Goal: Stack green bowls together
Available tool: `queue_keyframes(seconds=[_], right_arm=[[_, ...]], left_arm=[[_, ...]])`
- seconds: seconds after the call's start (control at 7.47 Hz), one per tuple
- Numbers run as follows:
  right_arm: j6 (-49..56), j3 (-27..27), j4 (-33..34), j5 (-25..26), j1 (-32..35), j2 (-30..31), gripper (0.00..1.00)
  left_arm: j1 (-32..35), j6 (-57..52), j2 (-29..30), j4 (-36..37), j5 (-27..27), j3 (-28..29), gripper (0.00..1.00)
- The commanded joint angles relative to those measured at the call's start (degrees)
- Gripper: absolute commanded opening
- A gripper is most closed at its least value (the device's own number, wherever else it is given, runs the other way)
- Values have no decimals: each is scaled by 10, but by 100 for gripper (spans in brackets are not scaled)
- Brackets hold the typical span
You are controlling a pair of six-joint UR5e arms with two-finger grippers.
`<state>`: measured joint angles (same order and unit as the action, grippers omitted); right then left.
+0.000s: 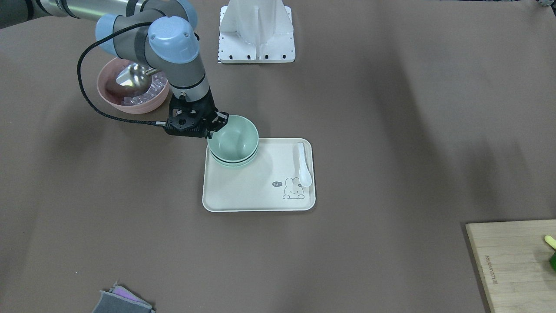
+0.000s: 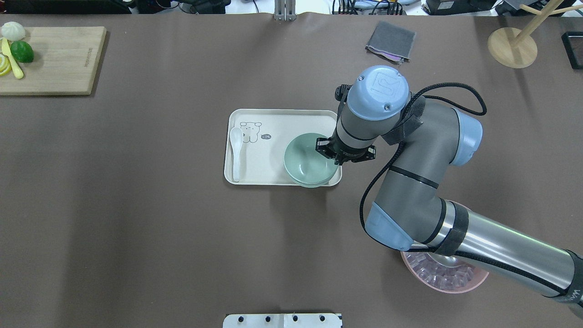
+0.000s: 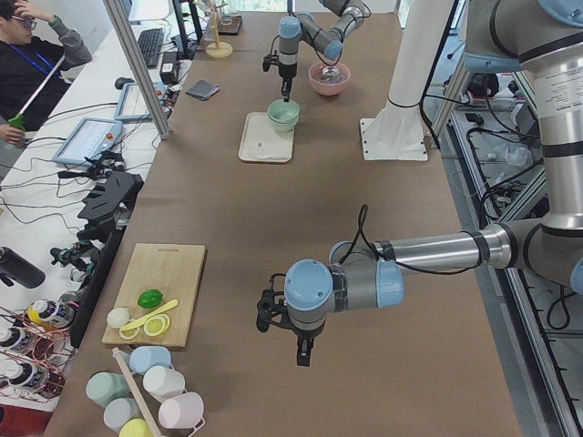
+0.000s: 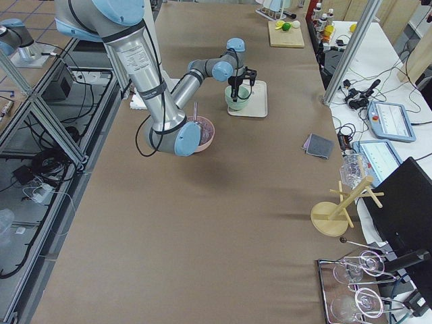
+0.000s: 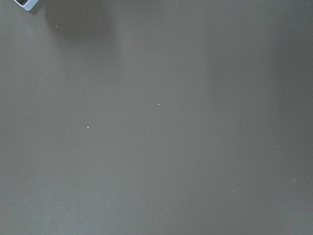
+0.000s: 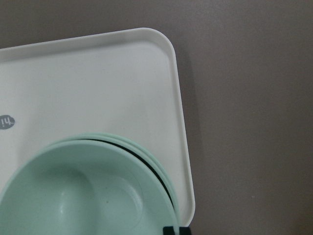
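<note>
The right end effector (image 1: 212,131) pinches the top bowl (image 1: 233,139) by its rim, nested over two bowls (image 1: 233,163) on the tray (image 1: 252,191). Left end effector (image 3: 304,355) hangs over the worktop (image 1: 391,130) — empty; whether open or closed cannot be told.

Even overhead light casts soft broad shadows on the table (image 1: 391,130); the left wrist view is dim.

Pale mint, plain, on the bowls (image 1: 234,139); tray (image 1: 252,198) cream with a grey bunny outline; spoon (image 1: 302,167) white; big bowl (image 1: 106,93) pink; table (image 1: 391,130) brown all over; cloth (image 1: 119,302) grey, purple edge.
</note>
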<state>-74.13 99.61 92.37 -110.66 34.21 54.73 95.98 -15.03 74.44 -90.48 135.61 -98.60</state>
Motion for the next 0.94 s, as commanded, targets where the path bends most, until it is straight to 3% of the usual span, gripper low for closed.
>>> queue_keyframes(seconds=[0.0, 0.8], right_arm=[[1, -2, 0, 4, 0, -1, 0], [-3, -21, -45, 14, 1, 1, 0]], left_arm=[[0, 0, 0, 0, 0, -2, 98], [0, 0, 1, 0, 0, -3, 98]])
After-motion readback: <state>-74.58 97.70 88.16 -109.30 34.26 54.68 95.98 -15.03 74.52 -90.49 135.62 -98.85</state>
